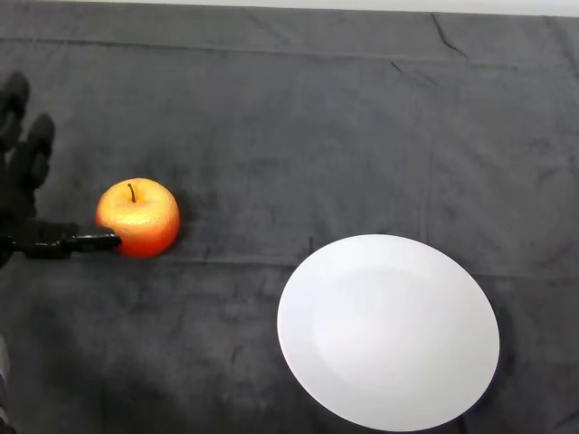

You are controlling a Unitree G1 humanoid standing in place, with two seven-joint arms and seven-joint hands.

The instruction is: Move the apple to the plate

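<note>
Apple (138,217) beside robot hand (25,194), well apart from plate (389,330)

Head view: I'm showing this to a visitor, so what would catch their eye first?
Probably the orange-red apple, stem up, bright against the dark cloth at the left. Next the large white plate at the lower right, with nothing on it. Then the black left hand at the left edge, fingers straight, its thumb reaching to the apple's near side.

A creased dark cloth (298,127) covers the whole table.
</note>
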